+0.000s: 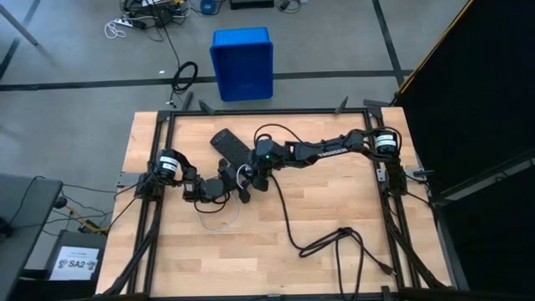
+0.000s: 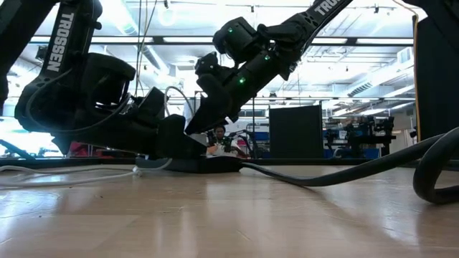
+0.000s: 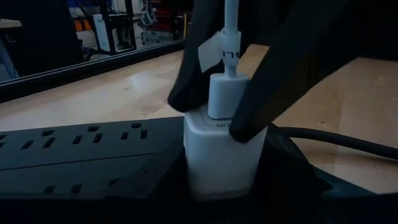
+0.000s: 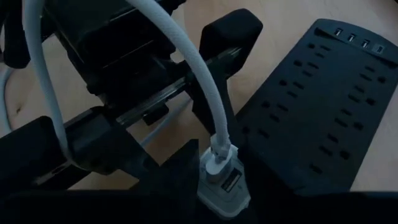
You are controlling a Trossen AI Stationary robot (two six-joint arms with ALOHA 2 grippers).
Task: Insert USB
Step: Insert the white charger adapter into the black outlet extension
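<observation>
White USB cable [image 3: 230,25] plug seated upright in my white cube charger block [image 3: 217,152], at power strip [image 3: 81,149] end.

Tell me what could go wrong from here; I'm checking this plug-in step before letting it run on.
The right gripper pinches the USB plug right at the charger block; a tilted push could jam or bend it. The white cable arcs over the left gripper, so it may snag on withdrawal. The block sits close against the power strip; pressing might shift both.
</observation>
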